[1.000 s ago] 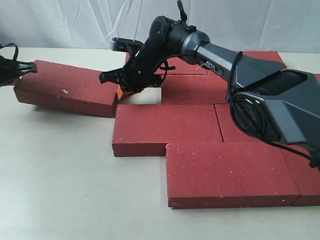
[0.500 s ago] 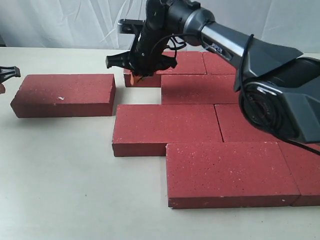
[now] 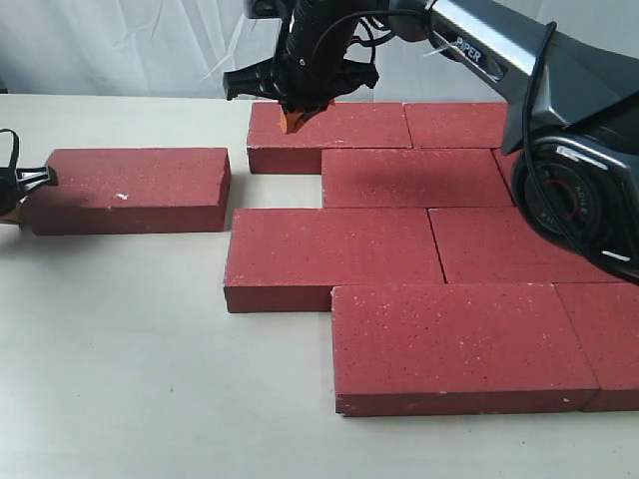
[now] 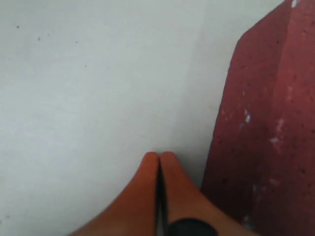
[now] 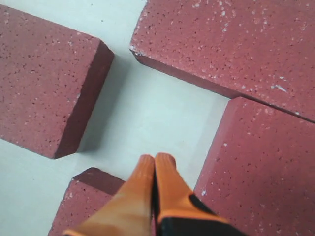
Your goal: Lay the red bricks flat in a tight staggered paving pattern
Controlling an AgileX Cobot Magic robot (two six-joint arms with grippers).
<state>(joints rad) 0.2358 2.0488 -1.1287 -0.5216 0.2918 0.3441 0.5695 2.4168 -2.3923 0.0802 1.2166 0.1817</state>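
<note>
One red brick lies flat by itself on the left, a gap away from the others. Several more red bricks sit flat in staggered rows at centre and right. My right gripper hovers shut and empty above the left end of the back-row brick. In the right wrist view its orange fingertips meet over a bare patch between bricks, with the lone brick alongside. My left gripper is shut and empty on the table, beside the lone brick's left end; its fingertips are pressed together.
The table is pale beige, and a white cloth backdrop hangs behind it. The right arm's grey body reaches over the right side of the bricks. A bare pocket of table lies between the lone brick and the rows.
The lone brick, tilted a second ago, now lies flat. My right gripper has lifted from its right end and moved back over the back row. The left gripper has edged back toward the brick's left end.
</note>
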